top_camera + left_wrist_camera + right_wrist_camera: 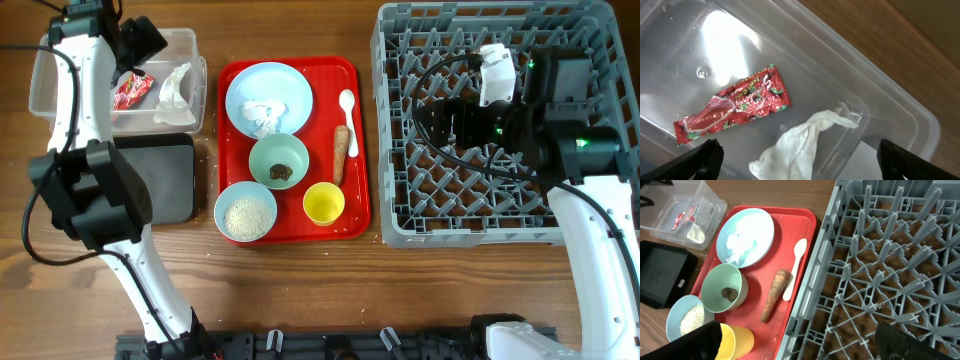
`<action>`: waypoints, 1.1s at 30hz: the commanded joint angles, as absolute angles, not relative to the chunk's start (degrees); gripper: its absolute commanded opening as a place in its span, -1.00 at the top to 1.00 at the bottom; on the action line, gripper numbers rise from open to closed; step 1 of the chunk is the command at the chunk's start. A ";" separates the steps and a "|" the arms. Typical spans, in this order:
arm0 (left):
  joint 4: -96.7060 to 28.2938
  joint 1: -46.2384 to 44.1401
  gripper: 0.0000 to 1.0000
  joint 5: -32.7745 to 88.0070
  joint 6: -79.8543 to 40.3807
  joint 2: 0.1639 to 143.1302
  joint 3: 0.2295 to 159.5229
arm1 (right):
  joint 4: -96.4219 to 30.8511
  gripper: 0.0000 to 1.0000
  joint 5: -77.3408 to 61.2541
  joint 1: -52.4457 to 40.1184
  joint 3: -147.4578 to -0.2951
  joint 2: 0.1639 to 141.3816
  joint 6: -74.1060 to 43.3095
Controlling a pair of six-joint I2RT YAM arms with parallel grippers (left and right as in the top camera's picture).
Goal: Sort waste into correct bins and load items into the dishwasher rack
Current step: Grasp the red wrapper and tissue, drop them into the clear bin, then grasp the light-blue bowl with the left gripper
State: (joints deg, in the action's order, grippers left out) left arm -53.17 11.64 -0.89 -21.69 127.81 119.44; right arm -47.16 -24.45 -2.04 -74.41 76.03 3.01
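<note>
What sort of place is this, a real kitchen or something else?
Most likely a robotics test bench staged as a dish-clearing station: a grey dishwasher rack and a loaded red serving tray sit on a wooden table, with a left arm and a right arm reaching over it.

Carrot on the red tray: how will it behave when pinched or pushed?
The carrot looks straight and solid, so probably stiff, not floppy. It seems round and tapered, so a side push may roll it in an arc on the smooth red tray. The taper could squeeze it out of a pinch; the thick end seems safer.
</note>
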 commanded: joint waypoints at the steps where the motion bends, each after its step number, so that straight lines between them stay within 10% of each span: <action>1: -54.11 9.58 -0.99 13.67 -11.79 120.20 119.48 | -46.96 -1.00 -25.34 -2.02 -75.79 76.64 2.37; 7: -60.27 -1.43 -0.97 13.06 5.58 122.96 119.46 | -47.07 -1.00 -25.34 -2.02 -75.79 76.64 2.39; 30: -63.46 -12.05 -0.90 1.80 -6.48 140.11 118.06 | -47.05 -0.99 -25.34 -2.02 -75.79 76.69 2.39; 32: -63.46 -12.05 -0.75 1.83 -6.48 140.64 118.06 | -47.05 -0.99 -25.34 -2.02 -75.79 76.69 2.39; 33: -63.42 -12.05 -0.29 1.83 -6.48 140.64 118.06 | -47.00 -0.99 -25.34 -2.02 -75.79 76.69 2.39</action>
